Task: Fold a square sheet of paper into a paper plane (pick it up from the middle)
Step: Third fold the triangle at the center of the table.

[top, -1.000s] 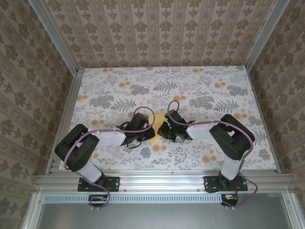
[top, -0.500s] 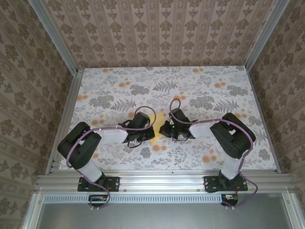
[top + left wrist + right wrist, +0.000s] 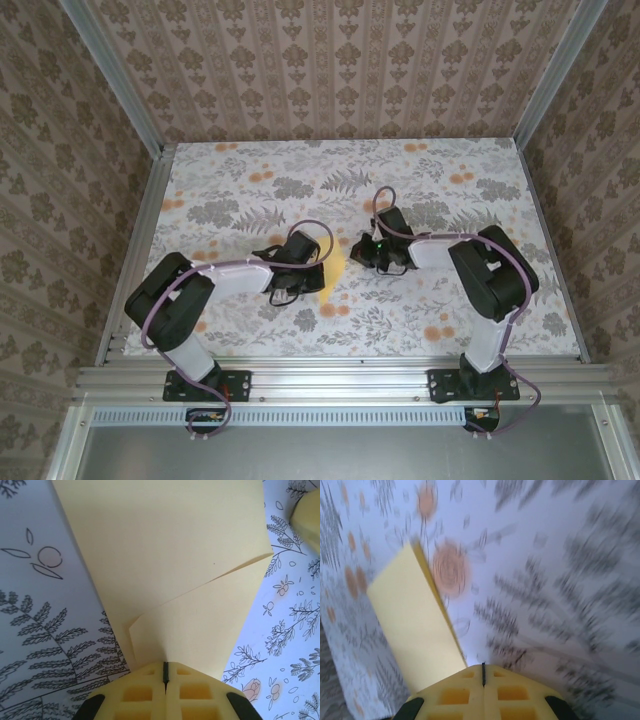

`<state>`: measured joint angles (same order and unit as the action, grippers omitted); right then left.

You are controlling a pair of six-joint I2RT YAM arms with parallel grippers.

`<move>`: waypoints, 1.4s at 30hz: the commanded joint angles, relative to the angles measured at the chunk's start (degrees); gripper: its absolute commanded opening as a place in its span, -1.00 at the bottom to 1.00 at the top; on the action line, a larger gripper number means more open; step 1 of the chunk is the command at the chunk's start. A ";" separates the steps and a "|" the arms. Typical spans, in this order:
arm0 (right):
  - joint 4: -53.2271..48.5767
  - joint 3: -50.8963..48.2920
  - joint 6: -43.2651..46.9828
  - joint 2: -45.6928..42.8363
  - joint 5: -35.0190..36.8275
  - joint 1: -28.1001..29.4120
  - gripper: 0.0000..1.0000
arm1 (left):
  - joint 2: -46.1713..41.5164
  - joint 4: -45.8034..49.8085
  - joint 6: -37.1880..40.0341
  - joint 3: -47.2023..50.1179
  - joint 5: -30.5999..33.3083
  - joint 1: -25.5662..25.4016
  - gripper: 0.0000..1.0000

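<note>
Jaws together, your left gripper [image 3: 165,672] touches the folded paper [image 3: 170,555] straight ahead; your right gripper [image 3: 483,672], also closed, sits just beside it.

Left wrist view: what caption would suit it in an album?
Left gripper pinches a partly folded yellow paper over the flower-printed table.

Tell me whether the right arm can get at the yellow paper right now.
Probably yes: the paper lies just beside the shut right gripper with nothing between, though it must open first.
</note>
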<state>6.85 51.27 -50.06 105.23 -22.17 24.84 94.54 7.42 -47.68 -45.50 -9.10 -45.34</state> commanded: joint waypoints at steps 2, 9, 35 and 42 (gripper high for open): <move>-6.23 2.57 6.10 -3.53 1.22 0.26 -0.93 | 2.88 12.56 2.08 1.21 3.34 0.02 -1.00; -7.63 1.50 6.71 -4.69 -2.43 5.97 -0.93 | 4.00 12.26 2.08 -0.03 3.31 -0.01 -1.00; -17.34 13.28 10.79 0.24 6.97 2.73 -0.88 | 0.47 14.51 8.05 -2.15 1.90 0.07 -1.00; -20.32 18.91 14.13 3.85 3.07 6.96 -0.76 | -10.80 12.57 6.51 -1.59 1.54 1.27 -0.56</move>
<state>-10.00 66.81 -38.39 106.91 -17.39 30.63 88.53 18.24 -41.15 -47.86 -8.36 -44.97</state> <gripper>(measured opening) 0.119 0.211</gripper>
